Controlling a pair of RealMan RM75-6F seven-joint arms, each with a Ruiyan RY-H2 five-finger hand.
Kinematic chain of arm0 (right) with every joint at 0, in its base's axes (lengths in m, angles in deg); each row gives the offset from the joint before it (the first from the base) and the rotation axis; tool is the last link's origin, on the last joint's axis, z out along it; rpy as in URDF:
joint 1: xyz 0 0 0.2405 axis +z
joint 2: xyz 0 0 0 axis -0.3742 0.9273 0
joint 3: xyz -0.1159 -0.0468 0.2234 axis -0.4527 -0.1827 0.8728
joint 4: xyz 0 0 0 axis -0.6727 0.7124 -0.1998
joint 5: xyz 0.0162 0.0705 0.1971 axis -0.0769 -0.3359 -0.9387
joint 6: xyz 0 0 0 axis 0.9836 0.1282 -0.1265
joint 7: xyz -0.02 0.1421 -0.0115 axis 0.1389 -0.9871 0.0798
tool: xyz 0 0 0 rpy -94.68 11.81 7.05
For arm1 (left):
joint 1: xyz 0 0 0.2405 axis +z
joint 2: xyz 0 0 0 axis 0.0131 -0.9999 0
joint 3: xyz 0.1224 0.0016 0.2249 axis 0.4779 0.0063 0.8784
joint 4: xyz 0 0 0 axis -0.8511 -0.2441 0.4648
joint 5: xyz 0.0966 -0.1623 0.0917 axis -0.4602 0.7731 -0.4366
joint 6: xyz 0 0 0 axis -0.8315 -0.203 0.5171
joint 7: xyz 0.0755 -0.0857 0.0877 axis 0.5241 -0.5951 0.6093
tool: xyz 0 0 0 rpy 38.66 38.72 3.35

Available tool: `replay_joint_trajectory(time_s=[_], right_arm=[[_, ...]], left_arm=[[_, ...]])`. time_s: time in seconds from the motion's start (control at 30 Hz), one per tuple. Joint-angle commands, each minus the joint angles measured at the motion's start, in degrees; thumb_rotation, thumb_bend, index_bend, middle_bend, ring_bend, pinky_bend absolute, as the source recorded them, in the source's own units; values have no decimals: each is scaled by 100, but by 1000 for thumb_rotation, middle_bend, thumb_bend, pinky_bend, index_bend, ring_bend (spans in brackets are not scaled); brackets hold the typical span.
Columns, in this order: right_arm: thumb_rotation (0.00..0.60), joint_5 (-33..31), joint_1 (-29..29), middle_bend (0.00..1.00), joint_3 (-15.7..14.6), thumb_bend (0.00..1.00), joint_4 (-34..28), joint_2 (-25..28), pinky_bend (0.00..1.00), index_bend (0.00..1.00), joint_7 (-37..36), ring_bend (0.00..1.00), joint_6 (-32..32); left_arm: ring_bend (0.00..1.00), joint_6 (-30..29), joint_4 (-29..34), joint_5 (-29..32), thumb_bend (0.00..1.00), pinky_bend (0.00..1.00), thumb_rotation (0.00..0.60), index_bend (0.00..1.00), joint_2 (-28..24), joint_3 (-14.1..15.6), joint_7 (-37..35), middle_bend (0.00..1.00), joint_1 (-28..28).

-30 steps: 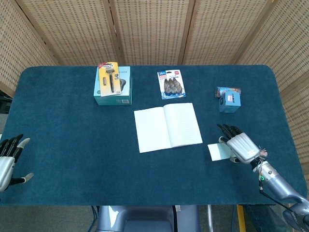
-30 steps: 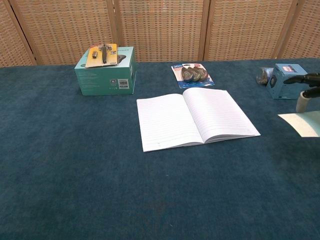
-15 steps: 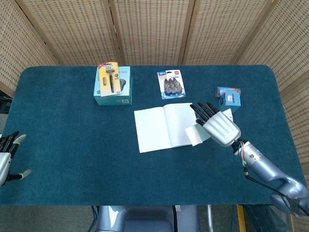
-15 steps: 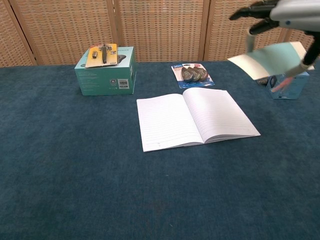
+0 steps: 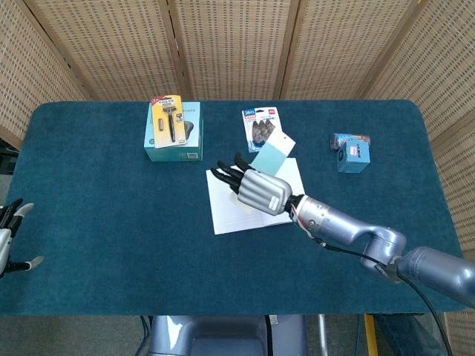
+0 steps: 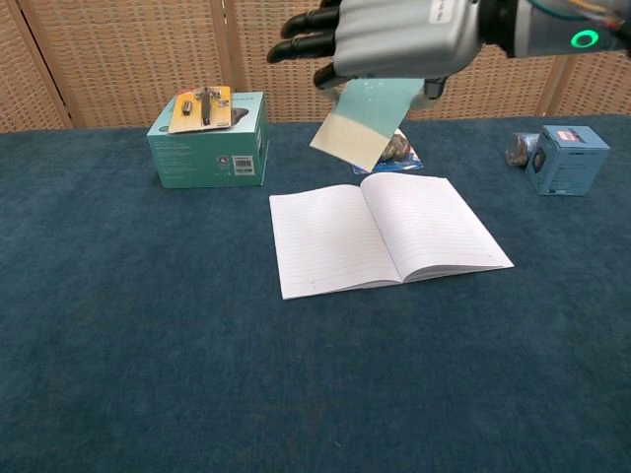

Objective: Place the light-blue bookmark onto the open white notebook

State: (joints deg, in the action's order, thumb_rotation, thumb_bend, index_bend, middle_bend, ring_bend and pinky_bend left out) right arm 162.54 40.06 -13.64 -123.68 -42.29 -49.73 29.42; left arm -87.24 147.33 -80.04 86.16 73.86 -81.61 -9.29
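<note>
The carrying step is judged to be in hand. The light-blue bookmark (image 6: pixel 367 120) is held in the air by the right hand (image 6: pixel 394 37), which is seen at the top centre of the chest view, well above the bench (image 6: pixel 148 345). The card is gripped around its middle under the palm, apparently between the thumb and the hand's underside, while the other fingers (image 6: pixel 301 22) are stretched out and slightly spread toward the left of the frame. The bookmark hangs tilted, its lower corner pointing down toward the open white notebook (image 6: pixel 385 234), which lies flat in the middle of the frame. In the head view the same hand (image 5: pixel 256 189) is seen over the notebook's (image 5: pixel 223 200) centre fold, with the bookmark (image 5: pixel 272 152) showing toward the upper right of the hand.

The bookmark is not yet touching the pages. For the next move, a lowering of the hand is called for until the card lies against a page, and only then a release of the pinch; a drop from this height could let the light card drift off the notebook.

The left hand (image 5: pixel 9 241) is seen at the lower left edge of the head view, holding nothing, its fingers apart.
</note>
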Motion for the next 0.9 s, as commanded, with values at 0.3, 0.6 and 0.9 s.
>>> replay_joint_trajectory(time_s=[0.3,0.6,0.9], right_arm=[[600,1080,953,21,-506,2,1036,-837,247,623,186,0,255],[600,1447,1379,6,-836,2,1845,-1356,247,623,-61,0,240],[600,1624,1508,3,-1245,2,2657,-1849,247,623,-247,0,169]], left_arm=[[0,111,-66,78,0,0,600,0,-11,-20,-83,0,-44],[0,216,-95,71,0,0,600,0,-24,-13,-159,0,-93],[0,378,-164,122,0,0,600,0,-20,-22,-204,0,-172]])
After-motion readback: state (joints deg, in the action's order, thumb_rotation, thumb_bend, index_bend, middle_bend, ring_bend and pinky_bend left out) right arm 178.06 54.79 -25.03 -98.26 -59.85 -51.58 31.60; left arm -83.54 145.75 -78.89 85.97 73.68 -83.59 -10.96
